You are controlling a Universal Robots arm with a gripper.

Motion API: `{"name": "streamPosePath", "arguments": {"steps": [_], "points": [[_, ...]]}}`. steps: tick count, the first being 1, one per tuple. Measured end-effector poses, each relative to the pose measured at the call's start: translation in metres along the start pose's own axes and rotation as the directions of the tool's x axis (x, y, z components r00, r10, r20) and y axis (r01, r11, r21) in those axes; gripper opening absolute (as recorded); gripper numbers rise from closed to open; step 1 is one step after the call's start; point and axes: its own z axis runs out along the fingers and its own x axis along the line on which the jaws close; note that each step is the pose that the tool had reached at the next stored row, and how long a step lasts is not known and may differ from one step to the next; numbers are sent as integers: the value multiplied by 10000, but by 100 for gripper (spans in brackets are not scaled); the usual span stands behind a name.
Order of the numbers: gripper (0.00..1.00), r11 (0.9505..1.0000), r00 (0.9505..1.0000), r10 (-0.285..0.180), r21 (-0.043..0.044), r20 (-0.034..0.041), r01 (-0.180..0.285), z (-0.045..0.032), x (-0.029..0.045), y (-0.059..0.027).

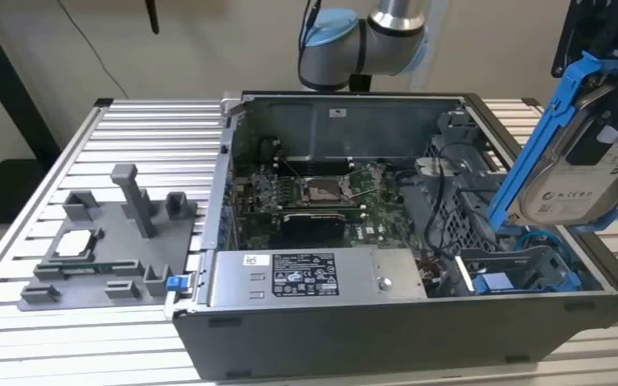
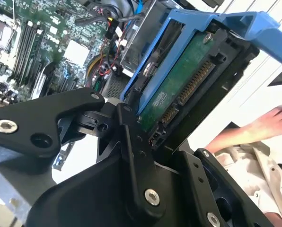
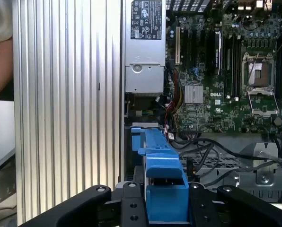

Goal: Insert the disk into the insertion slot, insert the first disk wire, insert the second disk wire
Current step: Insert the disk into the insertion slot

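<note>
While the pincer (image 3: 165, 208) is clenched on the disk (image 1: 582, 173), that disk hangs tilted above the insertion slot (image 1: 518, 275) of the open computer case (image 1: 395, 342), on the exterior view's right.

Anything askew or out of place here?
Only the disk: clamped in the gripper, it hangs steeply tilted above the insertion slot, not seated. A person's arm lies close by in the second wrist view.

You are seeing the disk (image 1: 582, 173) hanging above the insertion slot (image 1: 524, 272), in the case (image 1: 395, 342) at the exterior view's right; the fixture block (image 1: 105, 257) is lying on the table (image 1: 126, 121) at that view's left
</note>
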Motion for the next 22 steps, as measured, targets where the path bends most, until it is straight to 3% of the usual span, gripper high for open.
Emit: {"name": "streamPosePath", "arguments": {"steps": [22], "points": [[0, 10000, 10000, -1, -1, 23, 1, 98, -1, -4]]}}
